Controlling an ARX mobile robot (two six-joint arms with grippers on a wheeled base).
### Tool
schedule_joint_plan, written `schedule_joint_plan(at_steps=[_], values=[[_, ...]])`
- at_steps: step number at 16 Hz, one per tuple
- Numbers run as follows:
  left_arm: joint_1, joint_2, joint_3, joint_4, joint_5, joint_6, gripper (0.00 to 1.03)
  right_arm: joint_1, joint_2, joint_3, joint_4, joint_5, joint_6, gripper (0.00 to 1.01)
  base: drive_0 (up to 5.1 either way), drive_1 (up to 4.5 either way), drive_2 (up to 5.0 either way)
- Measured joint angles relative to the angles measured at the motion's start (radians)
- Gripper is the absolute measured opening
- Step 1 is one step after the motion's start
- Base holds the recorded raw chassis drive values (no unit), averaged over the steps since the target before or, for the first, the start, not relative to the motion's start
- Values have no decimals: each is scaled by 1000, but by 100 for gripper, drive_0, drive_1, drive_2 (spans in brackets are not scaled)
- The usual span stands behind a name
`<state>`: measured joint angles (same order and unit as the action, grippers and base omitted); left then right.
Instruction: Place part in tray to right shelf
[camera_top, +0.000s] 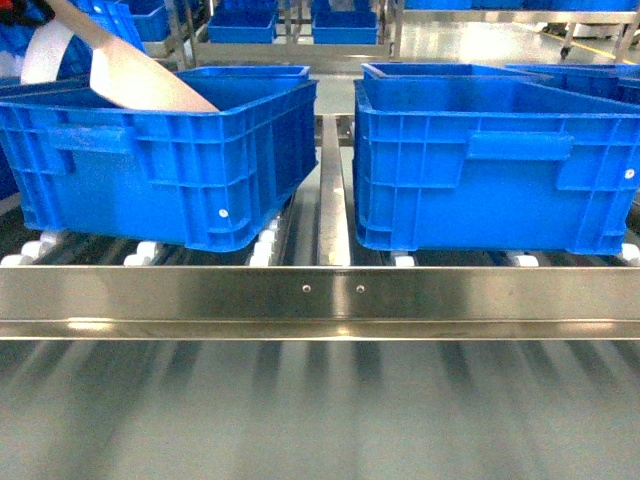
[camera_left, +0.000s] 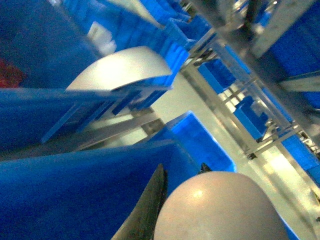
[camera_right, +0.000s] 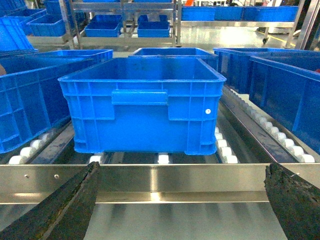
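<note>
The beige tray (camera_top: 150, 80) tilts down over the far left corner of the left blue crate (camera_top: 170, 160), its upper end running out of the head view. In the left wrist view, my left gripper (camera_left: 182, 172) is shut on a rounded beige piece of the tray (camera_left: 220, 210), and a separate beige piece (camera_left: 125, 67) shows farther off above a crate wall. My right gripper (camera_right: 182, 170) hangs open and empty just in front of the steel front rail of the right shelf (camera_right: 160, 177), facing a blue crate (camera_right: 145, 105).
Two large blue crates stand side by side on the roller lanes behind the shiny rail (camera_top: 320, 300); the right one (camera_top: 480, 160) is beside a narrow gap with a steel divider (camera_top: 332, 190). More crates and steel racks (camera_right: 125, 20) fill the background.
</note>
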<state>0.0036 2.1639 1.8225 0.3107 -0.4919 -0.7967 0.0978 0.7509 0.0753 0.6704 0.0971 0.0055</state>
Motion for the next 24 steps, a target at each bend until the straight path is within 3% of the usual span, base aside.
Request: schedule_joint_plan(at_steps=[2, 3, 4, 6, 9, 11, 12, 13, 14, 15, 16, 17, 18, 23, 24], values=[[-6, -210, -117, 89, 20, -17, 14, 0, 0, 0, 0, 0, 0, 98, 0, 0, 0], [10, -260, -168, 87, 106, -39, 14, 0, 0, 0, 0, 0, 0, 98, 0, 0, 0], [14, -291, -292, 132, 99, -112, 14, 0, 0, 0, 0, 0, 0, 98, 0, 0, 0], [32, -369, -515, 197, 229, -219, 14, 0, 0, 0, 0, 0, 0, 98, 0, 0, 0], [10, -591, -822, 384, 354, -324, 14, 0, 0, 0, 0, 0, 0, 98, 0, 0, 0], [-47, -684, -975, 487, 395, -311, 14, 0, 0, 0, 0, 0, 0, 98, 0, 0, 0], [-79, -694, -1062, 544, 394, -275, 14, 0, 0, 0, 0, 0, 0, 98, 0, 0, 0], [-92, -684, -1104, 472, 421, -199, 14, 0, 0, 0, 0, 0, 0, 98, 0, 0, 0], [-79, -705, -1162, 430, 436, 28, 14, -2, -4, 0, -10, 0, 0, 94, 0, 0, 0], [-65, -755, -1233, 464, 442, 200, 14, -22, -30, -6, -41, -29, 1, 83, 0, 0, 0], [-58, -821, -1278, 495, 451, 365, 14, -82, -76, -19, -68, -85, 0, 72, 0, 0, 0], [-53, -888, -1331, 528, 444, 558, 14, -105, -98, -44, -18, -85, 1, 58, 0, 0, 0], [-27, -923, -1385, 548, 490, 649, 14, -103, -115, -59, -46, -95, 0, 48, 0, 0, 0], [-10, -1061, -1543, 562, 514, 719, 14, -98, -266, -63, -191, -97, 0, 2, 0, 0, 0], [-10, -1096, -1576, 554, 514, 724, 14, -98, -292, -63, -220, -97, -2, 2, 0, 0, 0]])
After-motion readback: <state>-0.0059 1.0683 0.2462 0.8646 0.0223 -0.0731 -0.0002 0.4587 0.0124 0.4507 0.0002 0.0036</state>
